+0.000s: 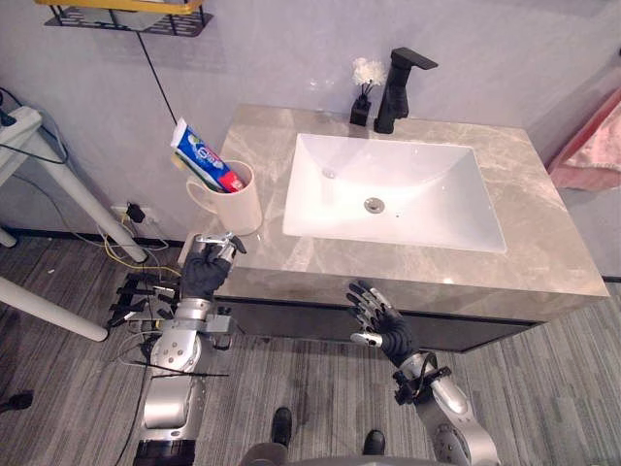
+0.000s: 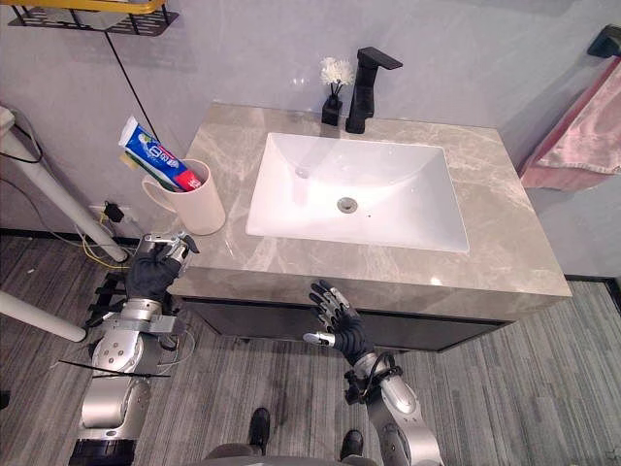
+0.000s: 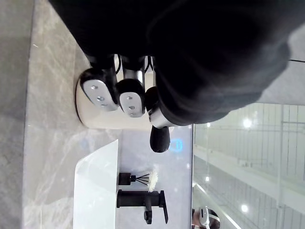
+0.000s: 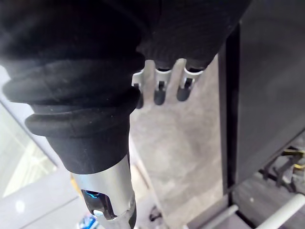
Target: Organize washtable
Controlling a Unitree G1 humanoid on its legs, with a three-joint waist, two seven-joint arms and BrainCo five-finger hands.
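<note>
A cream mug [image 1: 240, 202] stands on the front left corner of the grey stone washtable [image 1: 543, 248], with a blue and red toothpaste tube [image 1: 205, 155] leaning out of it to the left. My left hand [image 1: 206, 272] hovers just in front of the mug at the counter's corner, fingers [image 3: 98, 90] curled nearly shut and holding nothing. My right hand [image 1: 388, 328] hangs below the counter's front edge near the middle, fingers [image 4: 159, 88] spread and empty. The white sink [image 1: 427, 184] fills the counter's middle.
A black faucet [image 1: 396, 89] and a small black vase with white flowers [image 1: 363, 102] stand behind the sink. A pink towel [image 1: 594, 146] hangs at the right. A wire shelf [image 1: 126, 16] is on the wall upper left, and white frame legs [image 1: 58, 184] stand at the left.
</note>
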